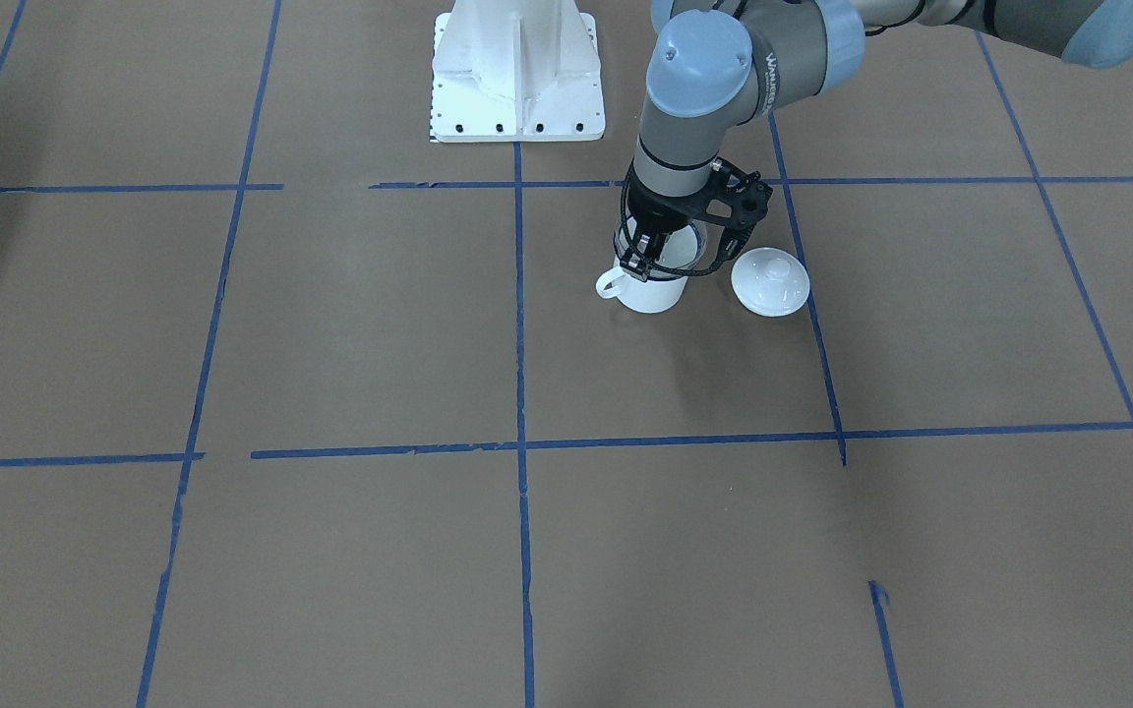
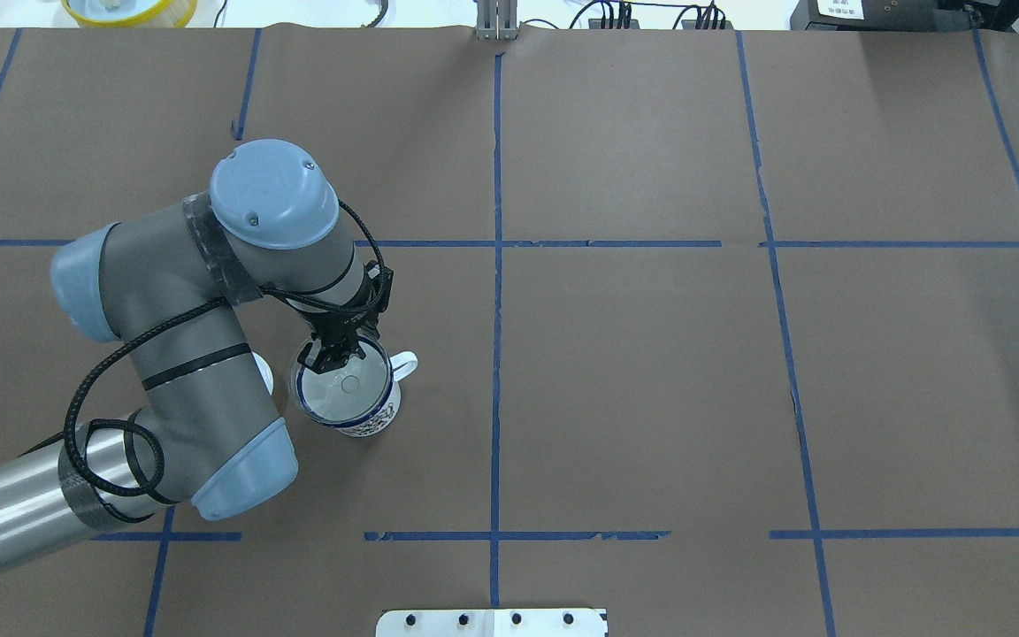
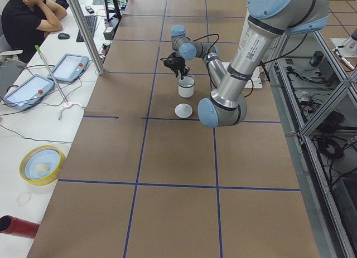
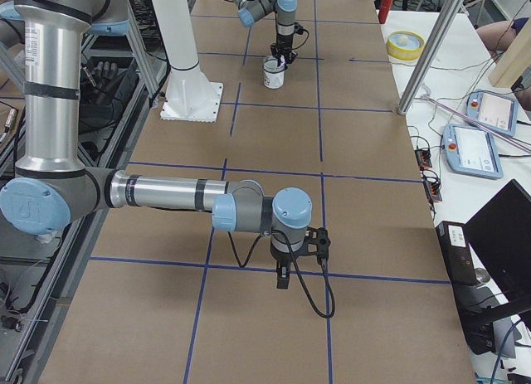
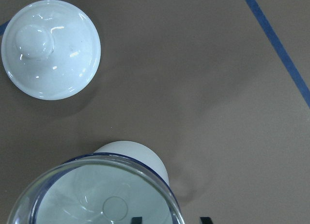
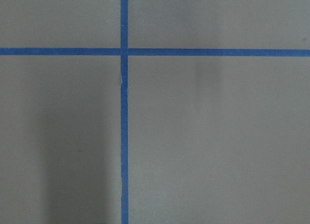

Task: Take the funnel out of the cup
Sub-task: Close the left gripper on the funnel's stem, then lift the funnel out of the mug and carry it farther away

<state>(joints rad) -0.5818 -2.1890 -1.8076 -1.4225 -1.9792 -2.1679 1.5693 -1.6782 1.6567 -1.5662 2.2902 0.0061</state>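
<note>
Left gripper [image 2: 331,357]: fingertips [image 5: 205,220] parted, straddling rim of funnel [image 2: 346,387] at 11 o'clock in overhead view; nothing gripped. Funnel seated in cup [image 1: 650,293], handle at 2 o'clock. Wrist vertical, forearm entering from 8 o'clock. Lid [image 1: 770,281] near cup, apart. Right gripper [image 4: 282,278] points down over table [image 4: 373,235], well apart; fingers fully open.

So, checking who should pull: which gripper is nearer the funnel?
Left. The left gripper sits at the rim of the funnel; the right gripper hangs far away over the table.
</note>
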